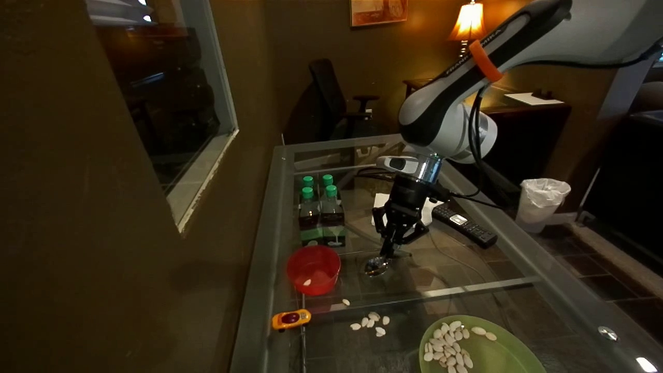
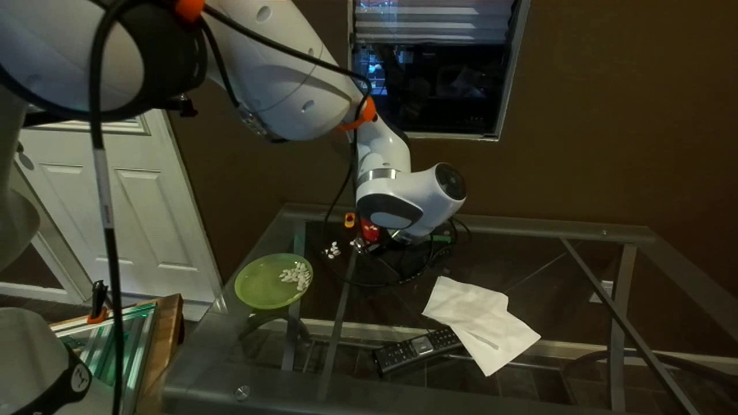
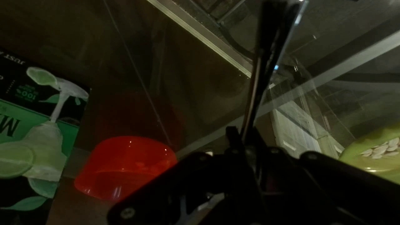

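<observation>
Grasping a metal spoon (image 1: 376,267), the gripper (image 1: 387,250) hangs below centre in an exterior view; mid-frame, the arm (image 2: 389,193) mostly hides it in an exterior view. Wrist view, right of centre: the spoon, likely light, stiff, slippery; pinch its handle.

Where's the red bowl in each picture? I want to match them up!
In an exterior view: the red bowl sits just left of the middle, a bit low.
In an exterior view: the red bowl looks small, almost at the middle.
In the wrist view: the red bowl is lower left, near the printed carton.
Shared landmark: the green plate with pale seeds shows in all three.
</observation>
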`<state>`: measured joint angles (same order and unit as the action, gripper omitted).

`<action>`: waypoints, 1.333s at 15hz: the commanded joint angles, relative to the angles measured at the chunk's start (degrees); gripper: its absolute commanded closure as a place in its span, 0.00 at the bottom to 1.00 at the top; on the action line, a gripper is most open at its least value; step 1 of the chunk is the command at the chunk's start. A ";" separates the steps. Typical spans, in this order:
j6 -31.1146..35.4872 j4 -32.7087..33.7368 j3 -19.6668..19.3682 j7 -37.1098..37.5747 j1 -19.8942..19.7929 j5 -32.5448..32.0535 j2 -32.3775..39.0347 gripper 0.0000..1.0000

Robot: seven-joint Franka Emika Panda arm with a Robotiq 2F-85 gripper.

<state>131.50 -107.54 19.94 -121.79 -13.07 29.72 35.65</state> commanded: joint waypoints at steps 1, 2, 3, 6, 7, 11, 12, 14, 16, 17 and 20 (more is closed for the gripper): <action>-3.25 5.82 -1.44 -1.15 1.84 0.18 4.51 0.98; -3.64 6.71 -1.57 -0.92 2.10 0.07 5.41 0.98; -4.13 7.68 -1.74 -0.71 2.39 -0.17 6.29 0.98; -4.79 9.84 -2.16 -0.13 3.17 -0.76 8.51 0.98; -5.20 10.49 -2.22 -0.09 3.32 -0.91 9.16 0.98; -6.42 12.58 -2.40 0.13 3.72 -1.41 11.07 0.98; -6.59 12.98 -2.49 0.30 3.81 -1.53 11.40 0.98; -7.81 13.93 -2.65 0.30 3.93 -1.91 11.91 0.98; -8.82 14.64 -2.88 0.24 4.09 -2.27 12.24 0.98; -9.01 14.85 -3.07 0.33 4.30 -2.46 12.33 0.98; -10.07 15.19 -3.46 0.30 4.69 -2.84 12.22 0.59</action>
<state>123.78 -94.85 17.46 -121.80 -9.42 28.56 46.66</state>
